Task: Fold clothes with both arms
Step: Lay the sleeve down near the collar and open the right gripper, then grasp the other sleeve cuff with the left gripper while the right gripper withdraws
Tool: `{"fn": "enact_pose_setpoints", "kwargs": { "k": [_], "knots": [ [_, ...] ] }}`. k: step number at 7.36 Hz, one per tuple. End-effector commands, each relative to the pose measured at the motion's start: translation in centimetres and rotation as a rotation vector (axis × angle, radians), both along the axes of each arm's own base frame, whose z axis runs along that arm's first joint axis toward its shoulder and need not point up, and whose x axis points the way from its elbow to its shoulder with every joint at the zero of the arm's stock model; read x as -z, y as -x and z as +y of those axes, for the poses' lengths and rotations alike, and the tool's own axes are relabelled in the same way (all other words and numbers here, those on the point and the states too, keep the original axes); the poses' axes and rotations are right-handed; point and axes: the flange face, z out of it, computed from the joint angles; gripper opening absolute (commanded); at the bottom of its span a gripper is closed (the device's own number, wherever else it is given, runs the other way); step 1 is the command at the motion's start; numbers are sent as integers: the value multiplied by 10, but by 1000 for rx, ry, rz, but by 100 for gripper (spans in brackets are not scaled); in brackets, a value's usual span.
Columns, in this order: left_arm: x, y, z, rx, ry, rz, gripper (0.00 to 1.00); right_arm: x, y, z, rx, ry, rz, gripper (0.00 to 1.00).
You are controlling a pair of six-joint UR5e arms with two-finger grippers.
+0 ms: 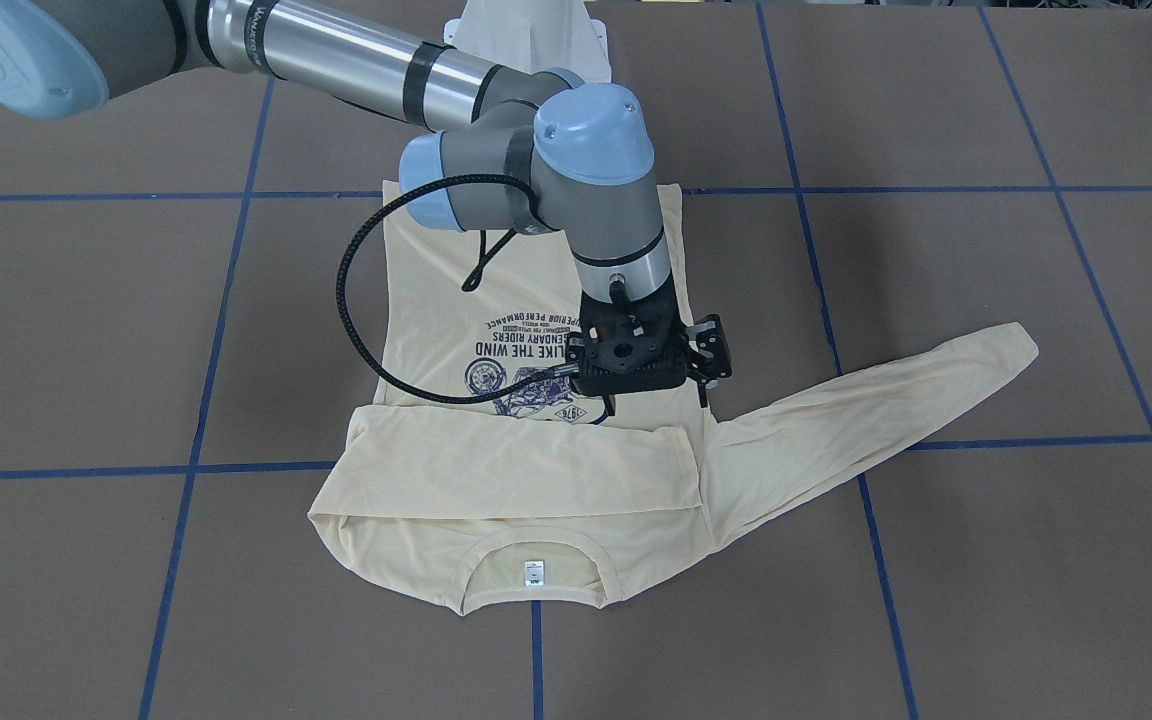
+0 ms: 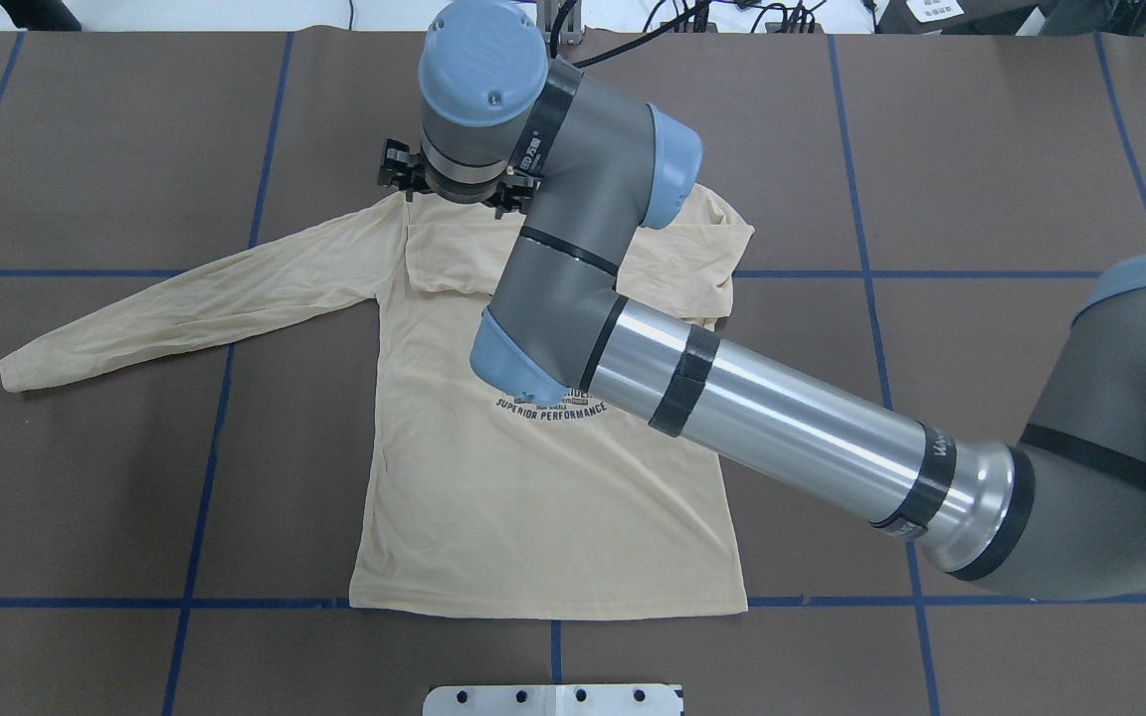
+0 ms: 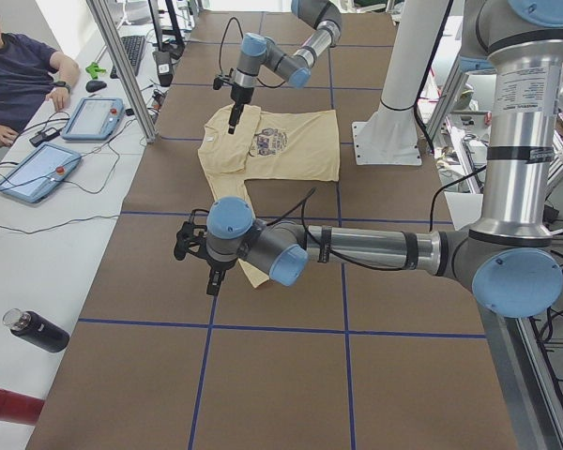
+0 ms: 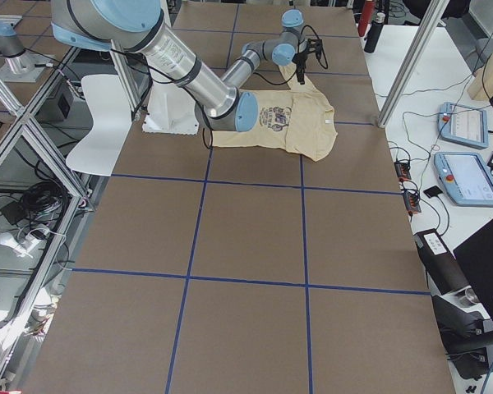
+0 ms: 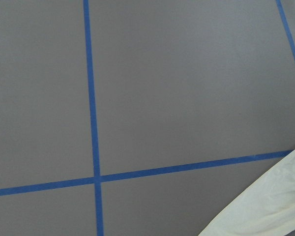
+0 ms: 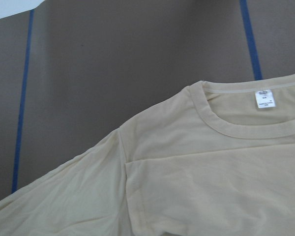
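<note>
The right gripper (image 1: 636, 375) hung above the T-shirt (image 1: 436, 300) mid-tabletop. The left gripper (image 3: 213, 279) hovered by its spread sleeve (image 3: 253, 272). Both were open.

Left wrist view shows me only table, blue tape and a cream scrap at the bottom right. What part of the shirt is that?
Observer: It looks like the cuff end of the outstretched sleeve, which lies flat on the robot's left side of the shirt.
Operator: Is the other sleeve folded?
Observer: Yes, the other sleeve lies folded flat across the chest.
</note>
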Motion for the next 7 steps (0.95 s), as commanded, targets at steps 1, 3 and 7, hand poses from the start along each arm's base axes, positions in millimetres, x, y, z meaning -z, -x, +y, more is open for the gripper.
{"fn": "enact_pose_setpoints", "kwargs": {
  "k": [1, 3, 7],
  "knots": [
    [12, -79, 10, 78, 67, 43, 100, -51, -66, 27, 93, 30, 124, 100],
    [-6, -120, 34, 165, 104, 21, 100, -110, -146, 57, 171, 74, 192, 100],
    [-50, -185, 93, 221, 173, -58, 99, -158, -206, 80, 220, 96, 239, 100]
  ]
}}
